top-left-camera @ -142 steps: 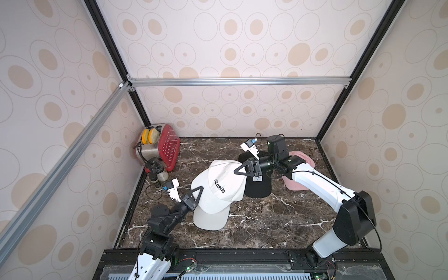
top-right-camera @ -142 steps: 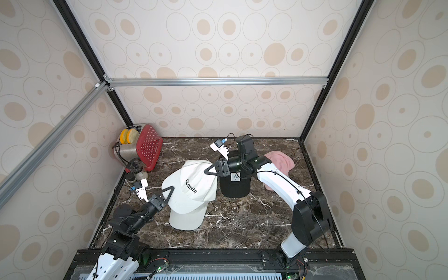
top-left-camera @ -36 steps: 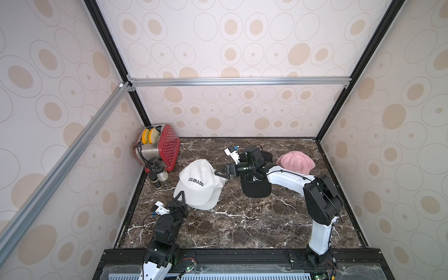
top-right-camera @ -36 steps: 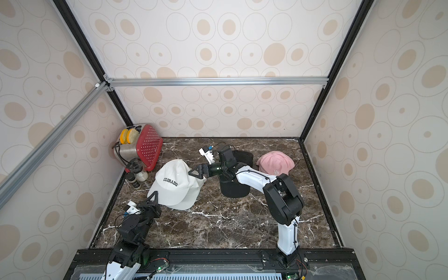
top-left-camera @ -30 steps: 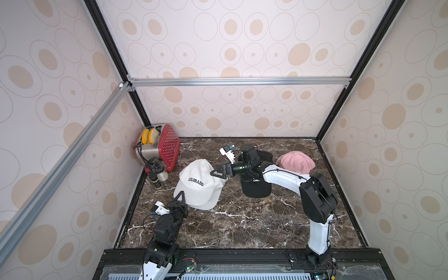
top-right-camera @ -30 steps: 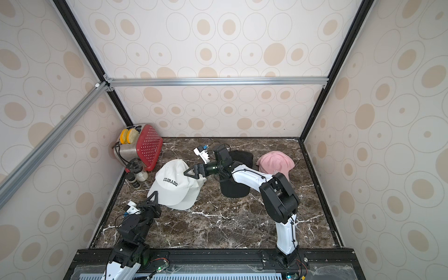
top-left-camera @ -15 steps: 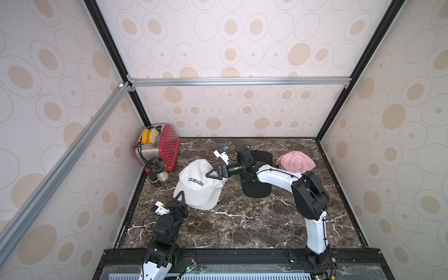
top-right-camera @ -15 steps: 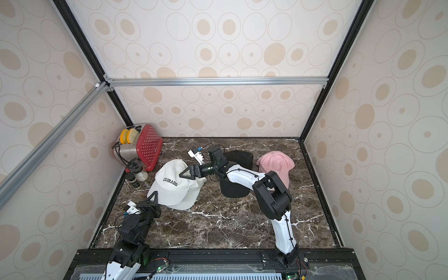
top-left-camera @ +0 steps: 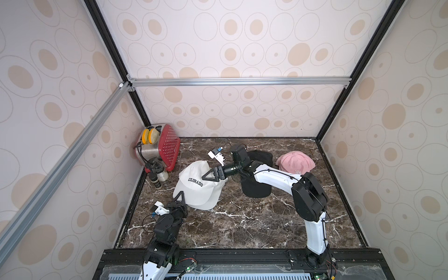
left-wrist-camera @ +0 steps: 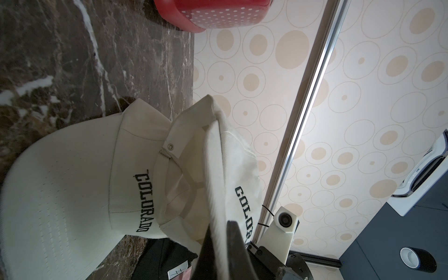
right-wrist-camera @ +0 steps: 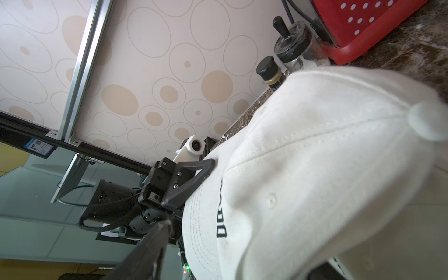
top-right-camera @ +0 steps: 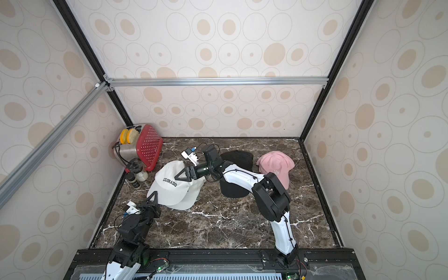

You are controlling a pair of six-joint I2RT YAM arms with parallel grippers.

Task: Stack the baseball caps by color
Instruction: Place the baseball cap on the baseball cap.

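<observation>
1. Two yellow rounds (top-left-camera: 149,135) stand in the top slots of the red toaster (top-left-camera: 169,145) at the left wall. No cap is in the toaster.
2. My left fingers (left-wrist-camera: 235,247) sit low near the front of the table (top-left-camera: 242,223), pinched shut on the brim of the top white cap (top-left-camera: 194,179).
3. A few seconds back both arms held that cap in the air. Now it lies on the white caps (top-left-camera: 206,204), left of centre. Two show lettering in the left wrist view; a third may lie beneath, but I cannot make it out.
4. My right fingers (right-wrist-camera: 145,254) have reached across to the back of that cap's crown. A second ago they were wide. Now they look narrower but still apart, astride the fabric, and I cannot tell whether they bite yet. I judge the white pile nearly settled, needing only squaring up.
5. Right of them the black caps (top-left-camera: 254,190) form their own pile, and the pink cap (top-left-camera: 295,162) lies far right with no fingers near it.
</observation>
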